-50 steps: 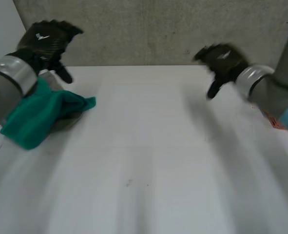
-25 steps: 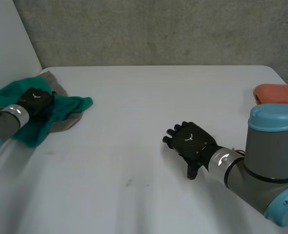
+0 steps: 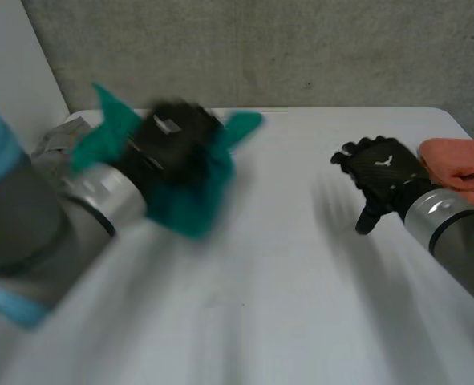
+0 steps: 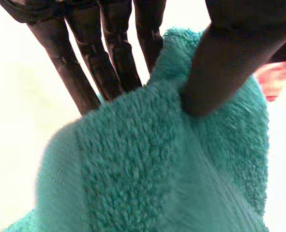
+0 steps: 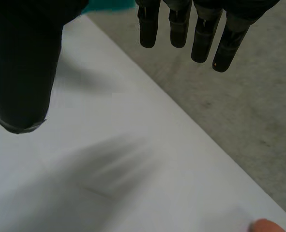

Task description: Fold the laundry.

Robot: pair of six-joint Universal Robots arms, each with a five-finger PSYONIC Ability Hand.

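A teal towel (image 3: 190, 200) hangs bunched in the air over the table's left half, with my left hand (image 3: 175, 143) shut on it. In the left wrist view the thumb (image 4: 225, 63) pinches the teal towel (image 4: 147, 174) against the fingers (image 4: 116, 53). My right hand (image 3: 381, 172) hovers over the right side of the table with straight fingers and holds nothing. In the right wrist view its fingers (image 5: 181, 26) and thumb (image 5: 22, 72) stand spread above the bare table (image 5: 109, 183).
A grey cloth (image 3: 56, 144) lies at the far left behind my left arm. A folded orange towel (image 3: 461, 164) sits at the table's right edge, beside my right hand. A concrete wall rises behind the white table (image 3: 285, 281).
My left hand closed on the teal towel at the far left and has swung it up and toward the middle. My right hand moved back toward the right edge.
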